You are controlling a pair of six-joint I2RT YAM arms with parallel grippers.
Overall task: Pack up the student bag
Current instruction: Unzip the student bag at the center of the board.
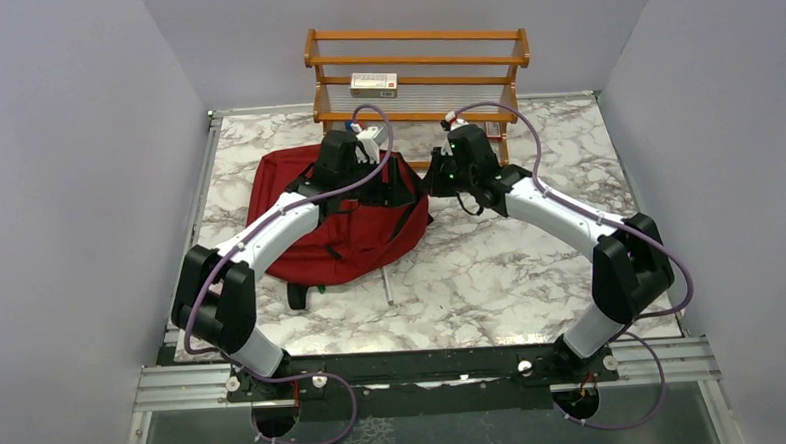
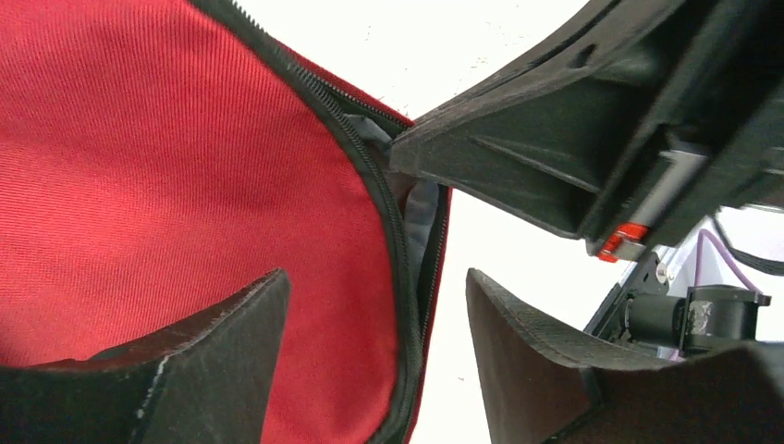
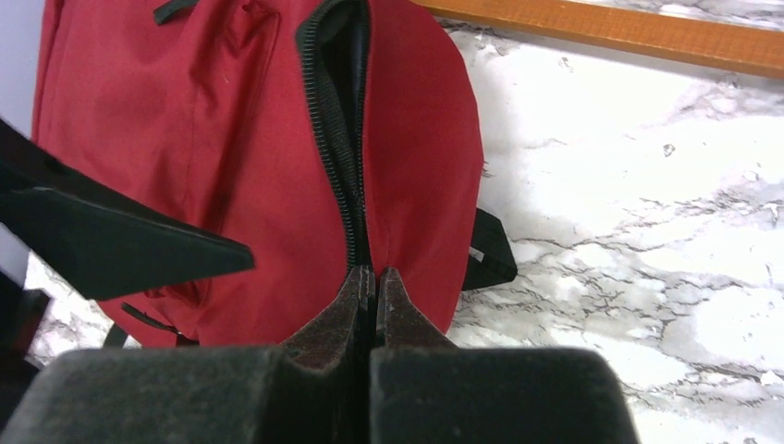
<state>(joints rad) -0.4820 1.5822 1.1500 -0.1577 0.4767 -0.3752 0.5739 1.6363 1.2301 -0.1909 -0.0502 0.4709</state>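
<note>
The student bag (image 1: 350,246), dark red with black zippers, lies on the marble table left of centre. Its zipper (image 3: 333,139) is partly open, and grey lining (image 2: 423,208) shows in the gap. My left gripper (image 1: 374,155) is open over the bag's far right edge. In the left wrist view its jaws (image 2: 376,275) stand wide on either side of the zipper edge, holding nothing. My right gripper (image 1: 435,176) is at the bag's right rim. In the right wrist view its jaws (image 3: 374,271) are shut on the end of the zipper line.
A wooden shelf rack (image 1: 417,61) stands at the back edge, with a small white box (image 1: 374,81) on its middle shelf. A thin white stick (image 1: 387,284) lies on the table by the bag's near edge. Grey walls close in both sides.
</note>
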